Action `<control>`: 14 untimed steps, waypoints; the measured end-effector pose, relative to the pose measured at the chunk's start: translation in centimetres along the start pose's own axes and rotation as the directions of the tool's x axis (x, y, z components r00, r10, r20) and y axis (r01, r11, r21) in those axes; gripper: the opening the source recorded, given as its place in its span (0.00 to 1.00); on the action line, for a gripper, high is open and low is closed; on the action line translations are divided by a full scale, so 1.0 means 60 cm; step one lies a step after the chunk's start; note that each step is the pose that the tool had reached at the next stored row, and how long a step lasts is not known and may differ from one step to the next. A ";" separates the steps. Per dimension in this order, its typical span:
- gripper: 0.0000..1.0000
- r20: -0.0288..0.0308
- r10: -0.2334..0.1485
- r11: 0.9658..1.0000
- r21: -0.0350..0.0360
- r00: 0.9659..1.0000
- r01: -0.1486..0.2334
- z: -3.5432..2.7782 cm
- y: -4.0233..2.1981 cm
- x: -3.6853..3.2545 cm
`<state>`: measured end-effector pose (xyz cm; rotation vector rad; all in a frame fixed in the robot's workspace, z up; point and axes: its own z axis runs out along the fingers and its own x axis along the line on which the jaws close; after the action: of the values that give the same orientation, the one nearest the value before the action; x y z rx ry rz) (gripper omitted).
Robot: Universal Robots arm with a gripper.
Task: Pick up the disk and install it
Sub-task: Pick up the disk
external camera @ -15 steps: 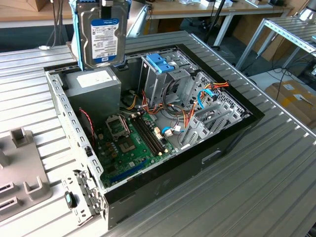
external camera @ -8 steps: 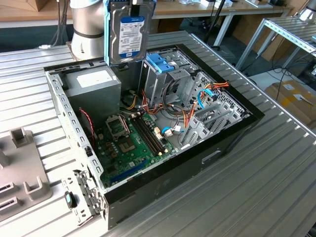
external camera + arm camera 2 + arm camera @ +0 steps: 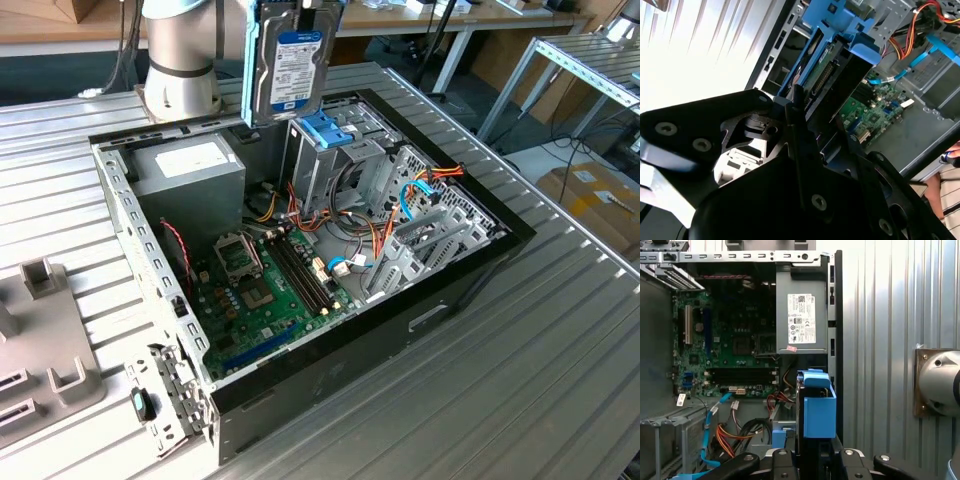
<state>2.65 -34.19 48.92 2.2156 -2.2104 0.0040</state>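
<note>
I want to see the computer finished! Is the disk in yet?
Not yet. Picking up looks done: the tool holds the disk upright in the air. In hand: it hangs above the drive cage in the open computer case. Left: the disk is not seated in the cage.

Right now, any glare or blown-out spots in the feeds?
Second wrist view: table blown out white, foreground in deep shadow. First wrist view: even light, disk and motherboard well lit. Exterior view: uneven, table glaring near white at the left, no glare on the disk.
</note>
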 end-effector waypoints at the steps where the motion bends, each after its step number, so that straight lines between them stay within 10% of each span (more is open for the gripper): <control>1: 0.35 0.000 0.000 1.000 0.000 1.000 0.000 0.000 -0.009 0.000; 14: 0.35 0.000 0.000 1.000 0.000 1.000 0.000 -0.001 -0.107 -0.002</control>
<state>9.06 -34.06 48.93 2.2155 -2.2103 0.0042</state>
